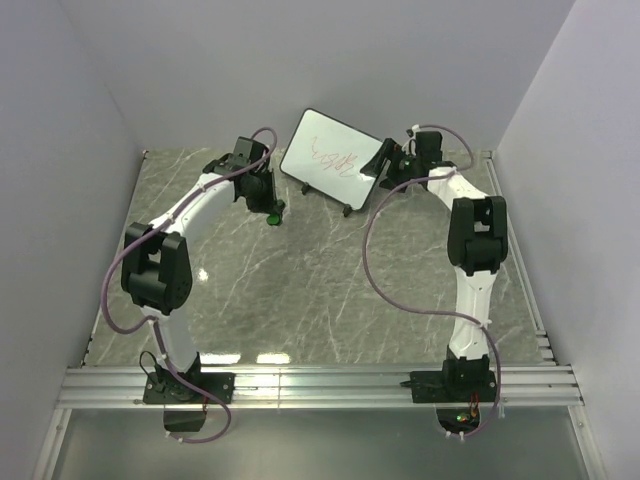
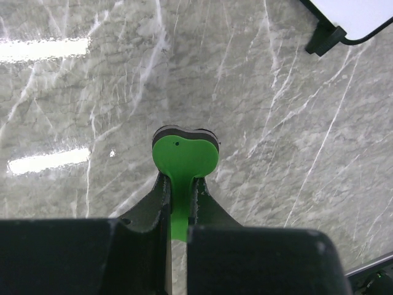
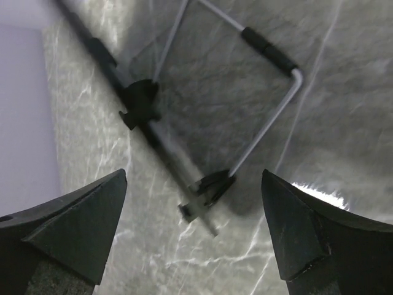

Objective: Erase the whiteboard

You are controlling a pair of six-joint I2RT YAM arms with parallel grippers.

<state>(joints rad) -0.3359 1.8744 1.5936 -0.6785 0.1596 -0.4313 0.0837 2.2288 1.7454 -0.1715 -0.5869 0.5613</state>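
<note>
The whiteboard [image 1: 330, 158] stands tilted on its stand at the back middle of the table and bears red scribbles. My left gripper [image 1: 272, 210] hangs just left of and in front of the board, shut on a small green eraser [image 2: 184, 157] with a black pad underneath. The board's corner [image 2: 362, 15] and a black foot [image 2: 325, 40] show at the top right of the left wrist view. My right gripper [image 1: 384, 163] is open at the board's right edge. In the right wrist view its gripper [image 3: 193, 175] sees the board's edge [image 3: 153, 129] and wire stand [image 3: 270, 123] from behind, between the spread fingers.
The table is grey marble [image 1: 320, 290] with white walls on three sides. An aluminium rail [image 1: 320, 385] carrying both arm bases runs along the near edge. Purple cables loop from both arms.
</note>
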